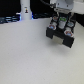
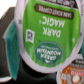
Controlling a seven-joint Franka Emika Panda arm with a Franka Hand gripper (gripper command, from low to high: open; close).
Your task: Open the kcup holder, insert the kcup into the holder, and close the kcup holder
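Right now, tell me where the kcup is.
The kcup fills the wrist view, held close at the gripper, which hangs above the kcup holder on the exterior view's right.

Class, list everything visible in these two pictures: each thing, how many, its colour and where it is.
kcups: several; one, green foil top with white rim, fills the wrist view, close to the camera; others, with orange, red and blue tops, at its lower edge.
kcup holder: one, black, on the table toward the exterior view's right, under the arm.
white bottle-like object: one, white, at the back on the exterior view's left.
table: one, white, under everything.
end effector: one, white and black, directly above the holder; its state is unclear.
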